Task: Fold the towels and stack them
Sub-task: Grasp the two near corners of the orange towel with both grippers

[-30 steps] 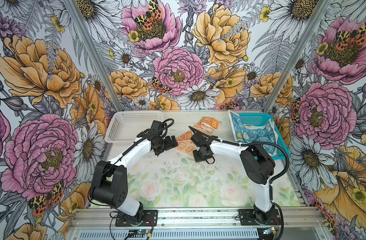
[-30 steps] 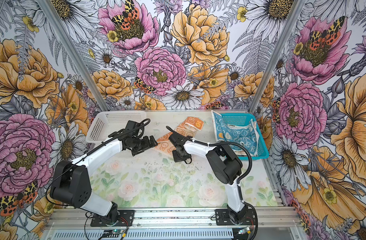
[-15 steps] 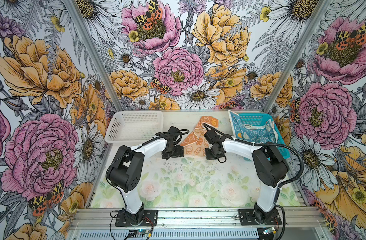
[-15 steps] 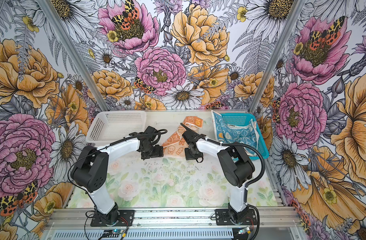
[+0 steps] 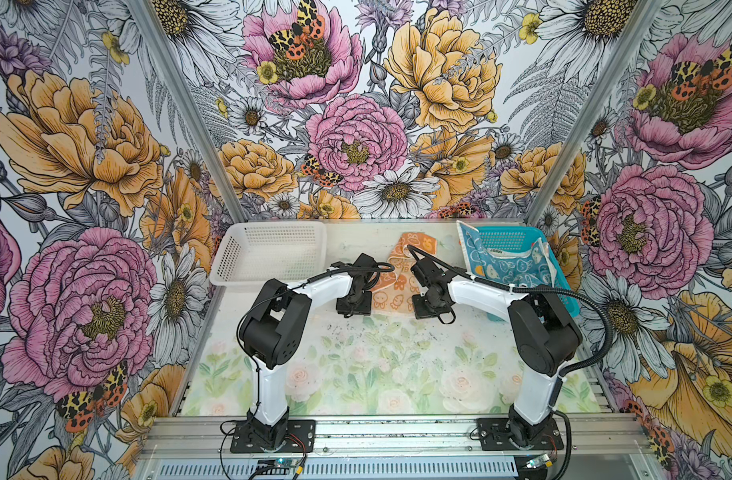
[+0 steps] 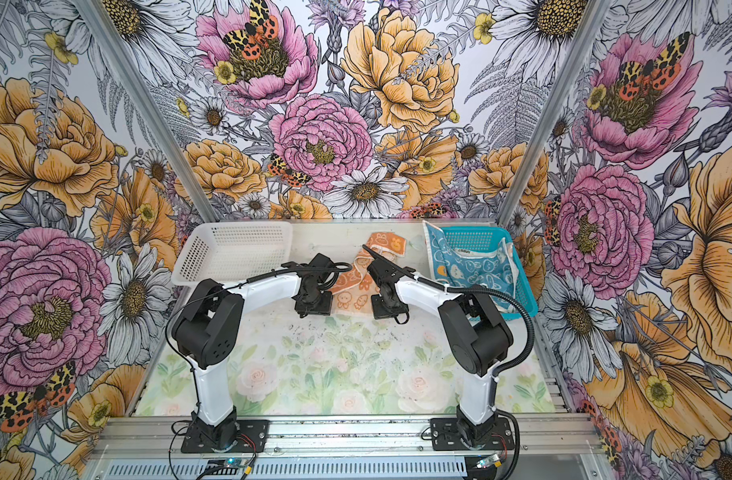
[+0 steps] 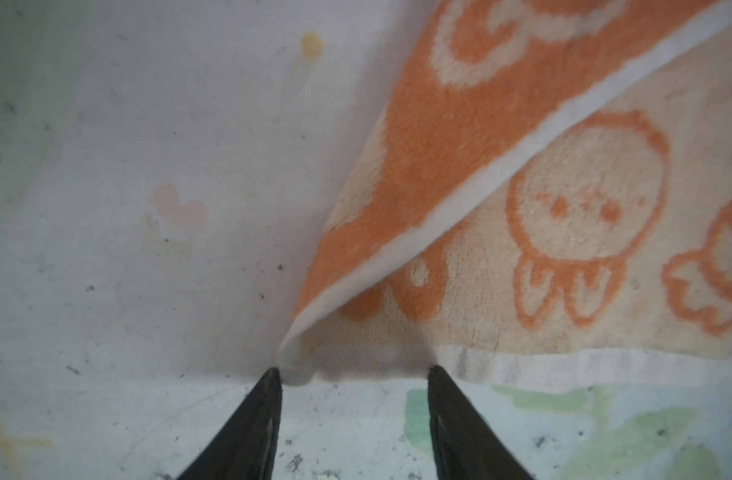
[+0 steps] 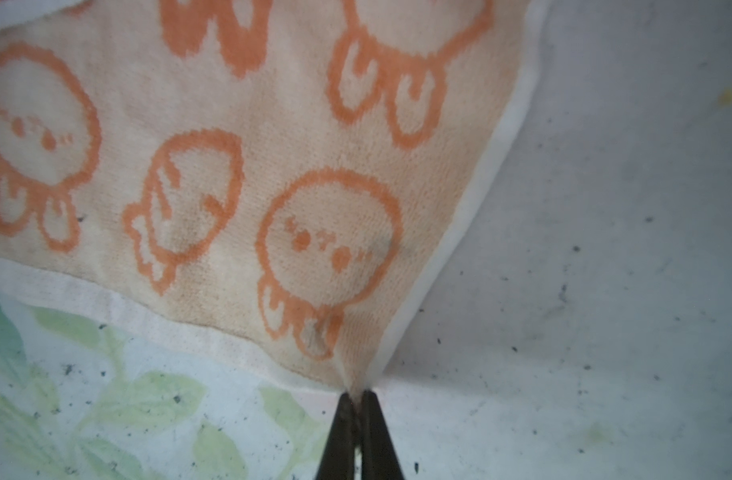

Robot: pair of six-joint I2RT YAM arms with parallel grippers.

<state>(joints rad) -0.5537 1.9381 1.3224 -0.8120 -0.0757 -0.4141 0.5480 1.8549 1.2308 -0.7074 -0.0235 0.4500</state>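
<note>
Scanning for writing first: the orange-and-peach bunny-print terry towel (image 5: 391, 286) shows only cartoon faces up close. A dark line of print on the white hem of the blue bunny-print towel (image 5: 505, 266) is too small to read in both top views.

Now the grippers! The right gripper (image 8: 356, 395) is clenched tight, its two black tips pressed together on the white-hemmed near right corner of the orange towel, with cloth pinched between them. The left gripper (image 7: 353, 372) stands parted, straddling the near left corner where the hem is folded over. One black fingertip (image 7: 272, 376) touches that rolled corner, but nothing is gripped.

The orange towel lies rumpled toward the back edge of the flower-printed table (image 5: 376, 365). It sits midway between the white perforated plastic basket (image 5: 268, 249) in the back left corner and the teal perforated plastic basket (image 5: 509, 239) in the back right corner. The blue towel lies in the teal basket and spills over its left rim.
</note>
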